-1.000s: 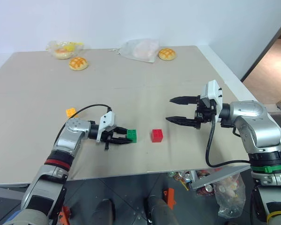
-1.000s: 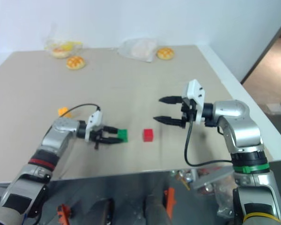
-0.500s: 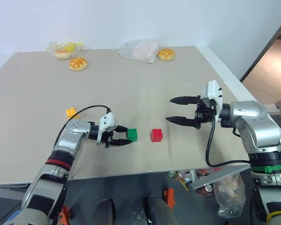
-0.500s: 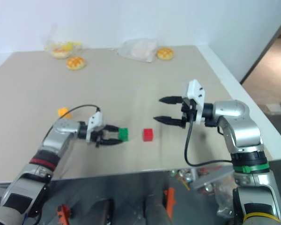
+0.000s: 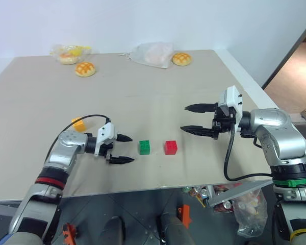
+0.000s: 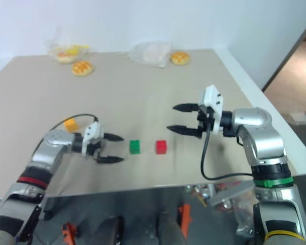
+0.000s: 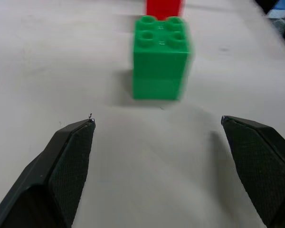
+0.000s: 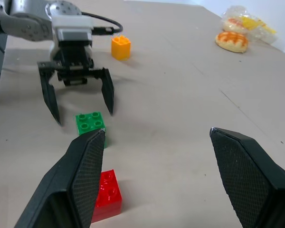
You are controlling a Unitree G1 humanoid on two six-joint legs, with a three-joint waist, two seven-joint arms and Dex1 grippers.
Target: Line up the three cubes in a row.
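Sitting studs-up on the matte tan table (image 5: 158,97), the glossy green cube (image 5: 144,147) is lying just at 9 o'clock of the red cube (image 5: 170,147), apart. The left gripper (image 5: 123,149) is hovering at 9 o'clock of green, jaws spread, empty, forearm level. The orange cube (image 5: 78,124) is lying at 10 o'clock. The right gripper (image 5: 190,119) is hanging open at 2 o'clock of red.

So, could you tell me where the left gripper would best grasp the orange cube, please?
Probably on two opposite flat side walls of the orange cube, coming from above with the left gripper, which is open. The cube sits upright, studs up, with bare table around it.
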